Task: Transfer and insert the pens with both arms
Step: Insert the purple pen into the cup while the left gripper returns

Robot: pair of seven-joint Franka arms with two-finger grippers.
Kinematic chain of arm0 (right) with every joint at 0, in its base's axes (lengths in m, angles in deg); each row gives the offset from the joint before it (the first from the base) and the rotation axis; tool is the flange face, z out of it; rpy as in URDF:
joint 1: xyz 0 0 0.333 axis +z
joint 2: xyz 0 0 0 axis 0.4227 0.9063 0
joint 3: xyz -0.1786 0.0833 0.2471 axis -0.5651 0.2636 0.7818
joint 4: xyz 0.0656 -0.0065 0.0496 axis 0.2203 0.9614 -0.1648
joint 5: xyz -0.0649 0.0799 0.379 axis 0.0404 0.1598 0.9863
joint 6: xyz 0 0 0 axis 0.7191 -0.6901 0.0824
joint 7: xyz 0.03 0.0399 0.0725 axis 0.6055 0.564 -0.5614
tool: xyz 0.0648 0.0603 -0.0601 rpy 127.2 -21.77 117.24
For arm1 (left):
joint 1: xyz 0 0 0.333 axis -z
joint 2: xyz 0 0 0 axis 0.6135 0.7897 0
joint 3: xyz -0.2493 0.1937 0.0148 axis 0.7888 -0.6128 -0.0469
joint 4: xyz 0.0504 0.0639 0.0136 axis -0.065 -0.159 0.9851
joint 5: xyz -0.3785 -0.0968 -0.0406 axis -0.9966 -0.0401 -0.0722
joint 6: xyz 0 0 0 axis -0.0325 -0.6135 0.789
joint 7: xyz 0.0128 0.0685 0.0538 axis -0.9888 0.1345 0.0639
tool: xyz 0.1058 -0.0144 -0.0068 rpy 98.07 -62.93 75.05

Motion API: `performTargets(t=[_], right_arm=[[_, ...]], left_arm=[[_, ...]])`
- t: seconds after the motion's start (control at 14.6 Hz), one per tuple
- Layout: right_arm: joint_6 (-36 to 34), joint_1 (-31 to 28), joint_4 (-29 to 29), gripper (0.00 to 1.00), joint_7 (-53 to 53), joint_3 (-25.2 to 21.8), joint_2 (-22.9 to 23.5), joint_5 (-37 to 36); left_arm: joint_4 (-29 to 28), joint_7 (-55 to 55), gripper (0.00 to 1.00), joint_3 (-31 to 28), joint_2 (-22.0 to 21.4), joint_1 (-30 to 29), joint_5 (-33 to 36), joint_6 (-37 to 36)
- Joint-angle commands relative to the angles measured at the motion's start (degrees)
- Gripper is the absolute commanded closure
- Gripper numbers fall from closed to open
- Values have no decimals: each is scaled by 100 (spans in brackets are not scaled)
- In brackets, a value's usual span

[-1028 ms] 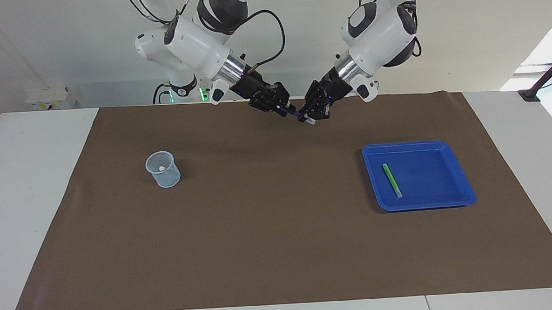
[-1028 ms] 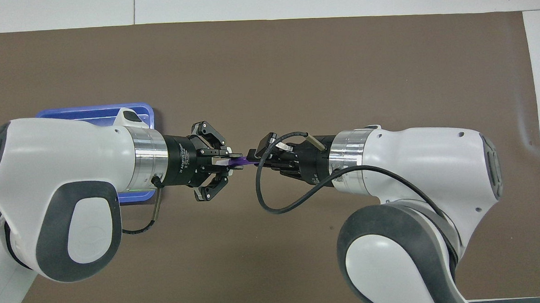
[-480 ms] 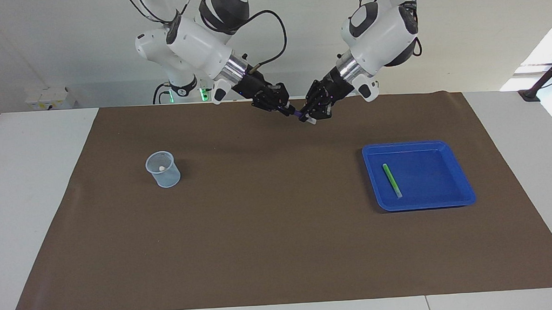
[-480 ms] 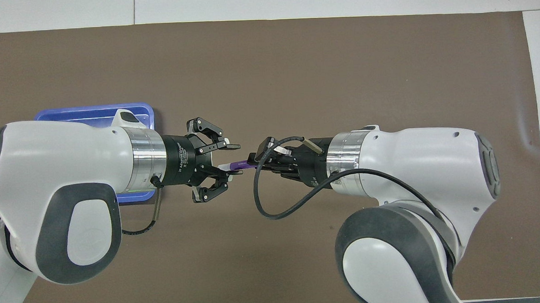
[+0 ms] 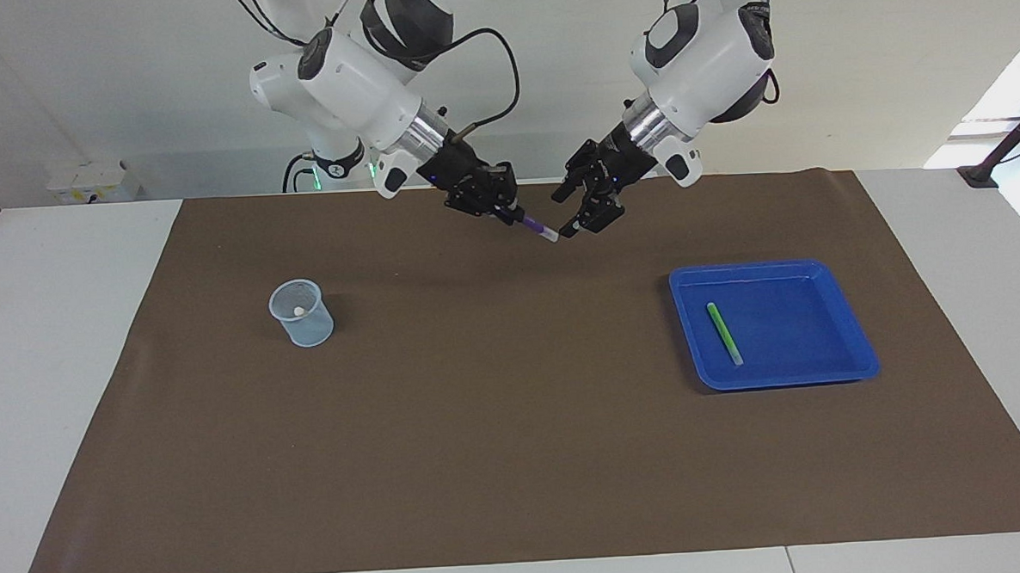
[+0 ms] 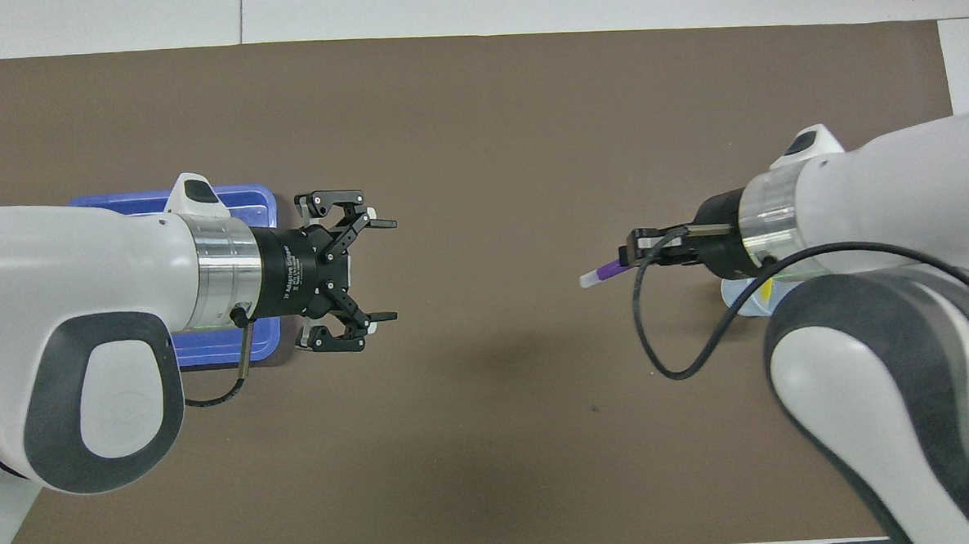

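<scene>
Your right gripper [image 5: 507, 211], upper centre of the facing view, is clamped on the purple pen [image 5: 538, 229], pale cap end hanging free. Your left gripper [image 5: 577, 208], beside it, stands wide apart and holds nothing. Carry the pen to the clear cup [image 5: 302, 313] at centre left, tip it upright over the rim, then lower before releasing. The blue tray [image 5: 848, 341] at centre right keeps 1 green pen [image 5: 724, 333]. 1 second ago both grippers pinched that purple pen together; since then the left has let go and the arms have drawn apart.
</scene>
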State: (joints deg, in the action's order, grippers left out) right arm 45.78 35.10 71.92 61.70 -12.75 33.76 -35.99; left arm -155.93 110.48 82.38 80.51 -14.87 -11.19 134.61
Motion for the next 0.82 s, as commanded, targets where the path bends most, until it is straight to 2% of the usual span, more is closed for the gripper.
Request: performTargets(t=[0.0,0.14,0.27,0.48,0.75], right_arm=[[-802,-595,-606,100,-1312,59,226,-946],[-734,-710,-512,100,-2378,59,209,-1904],[-681,-728,-354,100,-2558,59,200,-2538],[-559,-946,85,100,-2654,58,147,-2726],[109,-1150,736,100,-2804,59,147,-2726]], left_arm=[[-148,-1156,0,-6,-146,-266,202,-436],[-148,-1886,0,-6,-181,-346,457,-578],[-148,-2616,0,-6,-173,-416,800,-744],[-148,-3828,0,-6,-85,-478,1467,-938],[-87,-5007,0,-6,292,-487,2741,-912]])
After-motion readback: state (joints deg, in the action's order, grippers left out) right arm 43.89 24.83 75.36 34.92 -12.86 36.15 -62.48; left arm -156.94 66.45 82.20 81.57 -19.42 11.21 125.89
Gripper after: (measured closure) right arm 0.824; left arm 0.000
